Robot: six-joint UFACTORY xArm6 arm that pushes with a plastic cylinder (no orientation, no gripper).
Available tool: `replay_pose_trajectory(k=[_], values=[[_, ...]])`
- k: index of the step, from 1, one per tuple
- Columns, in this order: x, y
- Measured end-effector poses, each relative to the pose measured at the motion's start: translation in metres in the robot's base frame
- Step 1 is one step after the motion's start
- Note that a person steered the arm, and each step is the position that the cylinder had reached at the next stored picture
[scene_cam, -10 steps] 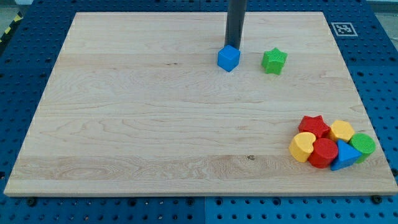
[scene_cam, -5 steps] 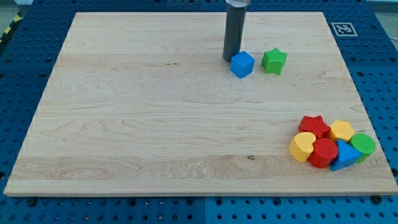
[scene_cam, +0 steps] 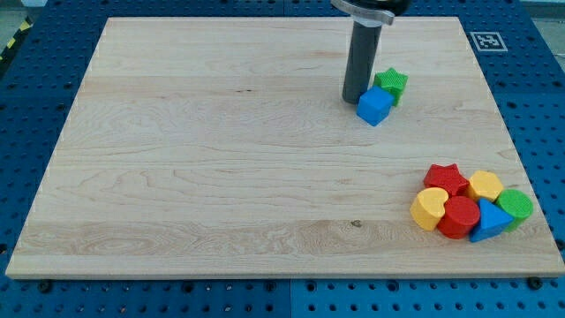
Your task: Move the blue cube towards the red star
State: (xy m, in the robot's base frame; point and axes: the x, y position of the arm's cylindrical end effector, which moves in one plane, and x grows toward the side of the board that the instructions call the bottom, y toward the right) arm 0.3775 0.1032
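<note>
The blue cube (scene_cam: 374,106) sits on the wooden board in the upper right part of the view. It touches the green star (scene_cam: 391,84), which lies just above and to its right. My tip (scene_cam: 354,98) is against the cube's upper left side. The red star (scene_cam: 446,179) lies far off toward the view's lower right, at the top left of a cluster of blocks.
The cluster at the lower right holds a yellow heart (scene_cam: 429,208), a red cylinder (scene_cam: 459,217), a blue triangle (scene_cam: 488,221), a yellow block (scene_cam: 485,185) and a green cylinder (scene_cam: 515,207). The board's right edge (scene_cam: 516,150) is near. A marker tag (scene_cam: 487,41) lies at top right.
My tip has moved right and down, pushing the blue cube the same way. The cube now touches the green star, which has not moved.
</note>
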Motion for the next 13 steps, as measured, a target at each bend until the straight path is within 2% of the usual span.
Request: replay_pose_trajectory(k=[3, 8, 11, 13], values=[[0.002, 0.020], [0.044, 0.025], [0.044, 0.046], [0.048, 0.080]])
